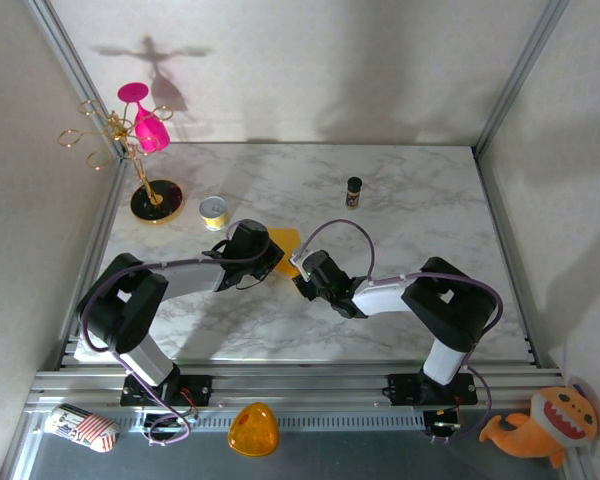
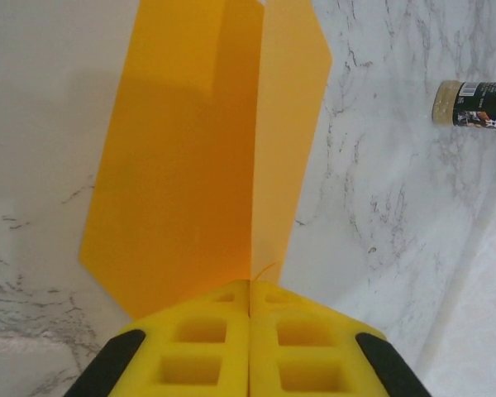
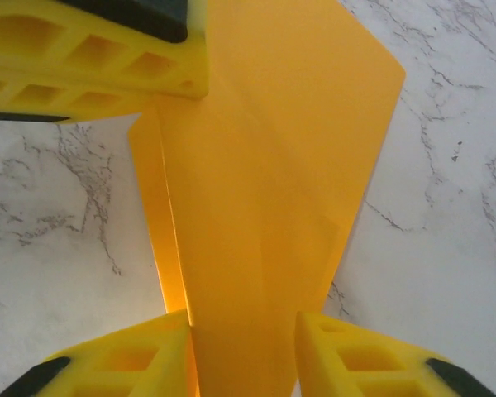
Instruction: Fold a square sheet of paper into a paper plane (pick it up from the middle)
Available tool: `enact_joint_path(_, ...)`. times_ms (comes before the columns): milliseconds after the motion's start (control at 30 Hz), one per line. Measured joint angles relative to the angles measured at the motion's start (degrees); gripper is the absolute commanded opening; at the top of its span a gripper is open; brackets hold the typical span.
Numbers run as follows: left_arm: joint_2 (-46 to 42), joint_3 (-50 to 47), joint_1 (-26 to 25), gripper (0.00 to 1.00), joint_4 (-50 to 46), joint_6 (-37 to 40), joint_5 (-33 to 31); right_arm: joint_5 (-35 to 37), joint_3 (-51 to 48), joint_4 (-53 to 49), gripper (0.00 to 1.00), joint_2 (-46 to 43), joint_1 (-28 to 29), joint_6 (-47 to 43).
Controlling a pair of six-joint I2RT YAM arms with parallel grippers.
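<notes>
The folded orange-yellow sheet of paper [image 2: 190, 165] is held directly ahead of the left gripper [image 2: 250, 331]. Its centre crease runs straight out from the fingertips, and its two flaps are spread to either side above the white marble table [image 2: 397, 248]. The left gripper is clenched: its yellow fingers [image 2: 202, 331] are pressed together and the near end of the sheet is pinched between them.

The other end of the sheet is passed between the fingers of the right gripper [image 3: 244, 356], which faces the left gripper across the paper. Its jaws are parted, one finger on each side of the sheet, and the paper spans the gap. Whether the pads actually press on the paper cannot be told, as the contact is hidden at the lower edge of the right wrist view.

A small dark bottle with a black cap [image 2: 471, 103] is seen beyond and to the right of the left gripper, well apart from the sheet. A small yellow round tin [image 1: 213, 210] is seen beyond the left gripper to its left. A gold wire stand carrying a pink glass [image 1: 140, 130] stands farther off on the same side.
</notes>
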Motion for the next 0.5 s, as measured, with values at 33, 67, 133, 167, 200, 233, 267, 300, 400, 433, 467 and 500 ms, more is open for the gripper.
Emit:
enact_joint_path(33,0.0,0.0,0.0,0.13,0.0,0.0,0.0,0.1,0.0,0.0,0.29,0.1,0.0,-0.3)
enact_joint_path(67,0.0,0.1,0.0,0.17,-0.1,-0.2,0.0,0.4,0.0,0.0,0.27,0.1,0.0,-0.5)
enact_joint_path(133,-0.1,0.2,0.0,0.26,-0.9,-0.5,-0.1,0.9,0.0,0.0,0.24,0.2,0.0,-0.9)
enact_joint_path(167,-0.3,0.2,0.2,0.29,-1.4,-0.5,-0.4,1.2,0.0,0.1,0.23,0.2,0.0,-1.2)
enact_joint_path(200,-0.6,0.2,0.3,0.33,-2.0,-0.5,-0.7,1.3,0.0,0.1,0.21,0.2,0.0,-1.4)
enact_joint_path(233,-1.1,0.1,0.5,0.35,-2.3,-0.5,-1.0,1.4,0.0,0.2,0.20,0.2,0.0,-1.6)
enact_joint_path(267,-2.0,-0.4,1.0,0.37,-2.6,-0.6,-1.4,1.4,0.0,0.3,0.19,0.2,0.0,-1.7)
enact_joint_path(300,-3.3,-1.2,1.6,0.38,-2.5,-0.7,-1.9,1.4,0.0,0.5,0.18,0.2,0.0,-1.9)
enact_joint_path(400,-7.8,-4.5,3.7,0.40,-2.4,-1.1,-3.2,1.4,0.0,1.0,0.17,0.2,0.0,-2.4)
enact_joint_path(433,-8.9,-5.6,4.2,0.39,-2.3,-1.2,-3.5,1.4,0.0,1.1,0.16,0.2,0.0,-2.5)
enact_joint_path(467,-9.7,-6.6,4.6,0.38,-1.9,-1.4,-3.7,1.4,0.0,1.2,0.16,0.2,0.0,-2.5)
enact_joint_path(500,-10.1,-7.4,4.7,0.36,-1.5,-1.6,-3.8,1.4,0.0,1.2,0.16,0.2,0.0,-2.5)
